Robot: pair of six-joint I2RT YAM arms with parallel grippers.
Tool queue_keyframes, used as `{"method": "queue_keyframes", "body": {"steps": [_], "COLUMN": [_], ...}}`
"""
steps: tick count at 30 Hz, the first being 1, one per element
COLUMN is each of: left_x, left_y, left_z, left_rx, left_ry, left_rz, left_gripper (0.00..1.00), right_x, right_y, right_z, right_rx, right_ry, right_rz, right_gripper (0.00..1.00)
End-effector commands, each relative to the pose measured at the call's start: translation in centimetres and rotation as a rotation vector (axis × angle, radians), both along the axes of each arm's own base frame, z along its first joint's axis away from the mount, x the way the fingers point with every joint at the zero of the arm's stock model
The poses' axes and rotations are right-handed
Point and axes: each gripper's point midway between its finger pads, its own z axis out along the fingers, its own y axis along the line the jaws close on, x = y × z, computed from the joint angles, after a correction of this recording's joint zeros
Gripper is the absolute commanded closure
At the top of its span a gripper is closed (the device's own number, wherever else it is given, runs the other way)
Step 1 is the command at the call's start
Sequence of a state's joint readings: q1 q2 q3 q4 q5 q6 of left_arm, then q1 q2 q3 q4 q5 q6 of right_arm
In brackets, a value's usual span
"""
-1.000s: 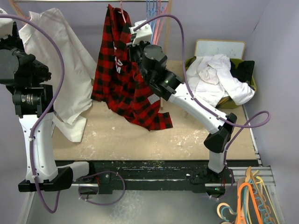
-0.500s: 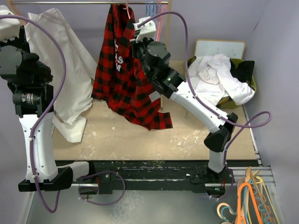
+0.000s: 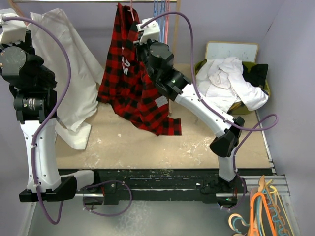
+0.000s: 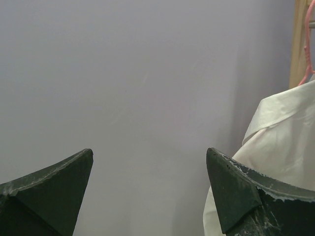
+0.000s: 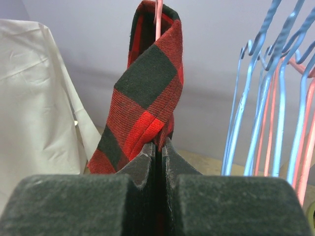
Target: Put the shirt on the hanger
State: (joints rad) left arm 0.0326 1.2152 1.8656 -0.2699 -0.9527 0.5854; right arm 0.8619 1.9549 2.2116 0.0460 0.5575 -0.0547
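Note:
The red-and-black plaid shirt [image 3: 129,83] hangs from the rail at the top centre, its lower part trailing onto the table. The pink hanger [image 3: 131,9] shows only as a hook above its collar, and as a pink rod [image 5: 159,17] in the right wrist view. My right gripper [image 5: 158,143] is shut on a fold of the shirt [image 5: 147,93] just below the hanger's neck; in the top view it sits at the shirt's upper right edge [image 3: 142,46]. My left gripper [image 4: 150,162] is open and empty, held high at the left, facing the wall.
A large white garment [image 3: 69,73] hangs at the left, beside my left arm. Light blue and pink hangers [image 5: 275,98] hang right of the shirt. A green basket [image 3: 263,88] of white clothes stands at the back right. Orange hangers [image 3: 261,211] lie at the bottom right.
My right gripper has hardly moved, and the shirt hangs much as before. The left arm has shifted only slightly.

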Motion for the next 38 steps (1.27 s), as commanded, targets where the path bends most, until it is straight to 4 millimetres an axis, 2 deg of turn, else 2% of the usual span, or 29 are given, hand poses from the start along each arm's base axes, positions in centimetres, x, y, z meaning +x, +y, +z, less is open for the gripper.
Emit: {"method": "queue_keyframes", "body": {"steps": [1,6,7,9,13,14,15,20,26,29,32,33,36,38], "left_x": [-0.7,-1.1,-1.1,-1.2,-1.4,-1.4,-1.4,-1.4,-0.9,-0.4,0.1,0.2,0.6,0.4], "left_y": [0.0,0.2,0.1,0.2,0.5,0.5,0.6,0.8,0.6,-0.2,-0.8,-0.8,-1.0,-0.7], "left_z": [0.3,0.3,0.3,0.2,-0.1,-0.2,-0.4,-1.3,-2.2,-3.2,-4.0,-4.2,-5.0,-4.6], "left_rx": [0.010,0.016,0.016,0.014,0.006,0.003,-0.002,-0.023,-0.040,-0.061,-0.082,-0.089,-0.103,-0.128], "left_ry": [-0.003,-0.002,0.000,-0.003,-0.005,-0.001,0.000,0.018,0.062,0.132,0.157,0.158,0.163,0.106], "left_rz": [-0.008,0.009,0.009,0.013,0.020,0.019,0.017,0.000,-0.049,-0.147,-0.205,-0.207,-0.225,-0.192], "left_gripper": [0.01,0.01,0.01,0.01,0.01,0.01,0.01,0.01,0.01,0.01,0.01,0.01,0.01,0.01], "right_x": [-1.2,-2.4,-2.8,-3.5,-5.3,-5.8,-6.5,-9.2,-10.5,-11.3,-12.2,-12.5,-12.6,-12.7], "right_y": [-2.0,-2.6,-2.8,-3.2,-4.3,-4.4,-4.6,-5.8,-7.2,-7.6,-8.7,-8.7,-9.7,-10.3], "right_z": [3.9,3.6,3.7,3.9,5.0,5.2,5.6,5.9,4.7,4.0,2.9,2.0,0.4,-0.3], "right_rx": [0.118,0.147,0.156,0.162,0.183,0.186,0.194,0.223,0.221,0.217,0.209,0.188,0.178,0.166], "right_ry": [-0.055,-0.037,-0.036,-0.034,-0.042,-0.045,-0.050,-0.082,-0.081,-0.082,-0.078,-0.058,-0.029,-0.015], "right_rz": [-0.006,0.023,0.035,0.053,0.088,0.107,0.130,0.207,0.213,0.230,0.233,0.244,0.209,0.189], "right_gripper": [1.00,0.99,0.93,0.72,0.18,0.07,0.01,0.00,0.00,0.00,0.00,0.00,0.00,0.00]}}
